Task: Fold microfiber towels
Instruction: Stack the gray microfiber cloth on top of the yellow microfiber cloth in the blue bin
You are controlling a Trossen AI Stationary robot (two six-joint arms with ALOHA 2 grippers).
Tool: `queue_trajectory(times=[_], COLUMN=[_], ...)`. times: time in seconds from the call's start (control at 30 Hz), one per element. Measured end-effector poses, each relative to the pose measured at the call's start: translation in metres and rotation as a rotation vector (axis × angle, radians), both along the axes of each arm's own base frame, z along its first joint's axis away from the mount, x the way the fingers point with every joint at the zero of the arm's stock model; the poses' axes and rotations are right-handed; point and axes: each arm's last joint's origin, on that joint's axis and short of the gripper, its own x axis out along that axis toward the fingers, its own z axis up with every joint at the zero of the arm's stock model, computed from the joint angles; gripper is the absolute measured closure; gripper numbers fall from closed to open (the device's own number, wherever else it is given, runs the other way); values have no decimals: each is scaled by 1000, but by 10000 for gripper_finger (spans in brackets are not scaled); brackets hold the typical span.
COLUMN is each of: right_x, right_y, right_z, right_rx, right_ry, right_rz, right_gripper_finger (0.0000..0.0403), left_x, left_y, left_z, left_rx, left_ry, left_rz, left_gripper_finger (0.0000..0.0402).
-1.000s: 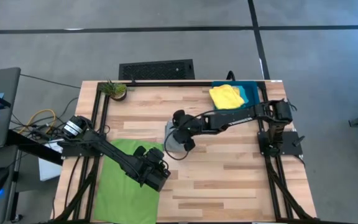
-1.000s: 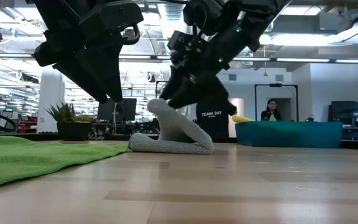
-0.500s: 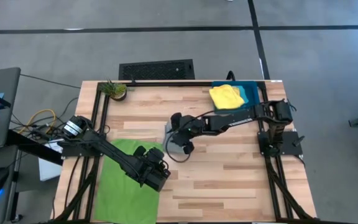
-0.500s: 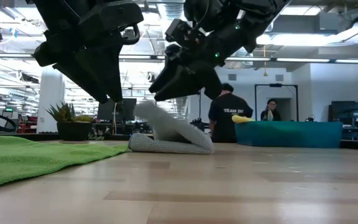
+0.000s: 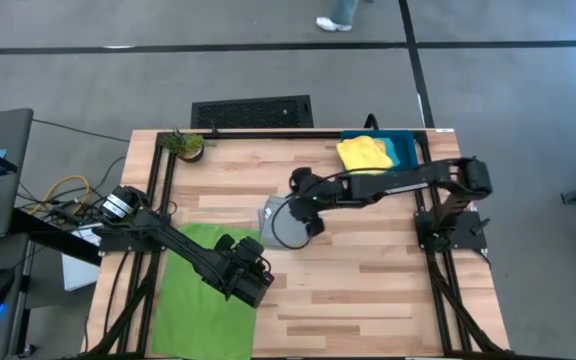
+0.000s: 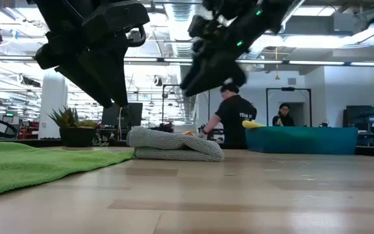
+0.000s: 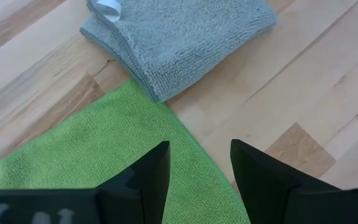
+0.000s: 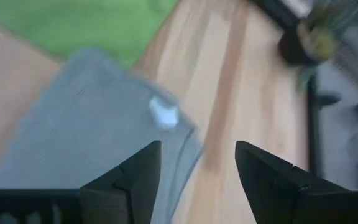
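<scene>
The grey towel lies folded flat on the table's middle; it also shows in the low view and in the left wrist view. My right gripper is open and empty above the grey towel's right side. The lime green towel lies spread flat at the near left. My left gripper hangs open above the green towel's right edge, touching nothing. The yellow towel lies on the teal bin at the far right. I cannot pick out a turquoise towel.
A small potted plant stands at the table's far left corner. Bare wood lies to the right of and nearer than the grey towel. People stand in the room behind the table.
My right gripper has let go of the grey towel's raised flap, then gone up and toward the table's far right. The flap has dropped over the lower layer, so the towel now lies folded flat. The lower layer has stayed in place.
</scene>
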Motion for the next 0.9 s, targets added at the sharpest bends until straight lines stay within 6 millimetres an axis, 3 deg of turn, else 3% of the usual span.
queue_trajectory(times=[0.13,0.3,0.5,0.67,0.9], right_x=[-26,-49,-44,-39,-31], right_y=[0,-7,-28,-49,-76], right_z=[11,12,5,-17,-49], right_rx=[141,490,820,974,1131], right_ry=[147,312,299,348,379], right_rz=[-3,-145,-410,-636,-799], right_gripper_finger=[173,173,173,173,173], left_x=[-1,-1,-1,-1,-2], left_y=[1,1,1,1,1], left_z=[0,0,0,0,0], left_rx=[6,6,9,11,14], left_ry=[11,12,15,16,16], left_rz=[4,4,-1,0,0], left_gripper_finger=[239,239,239,239,239])
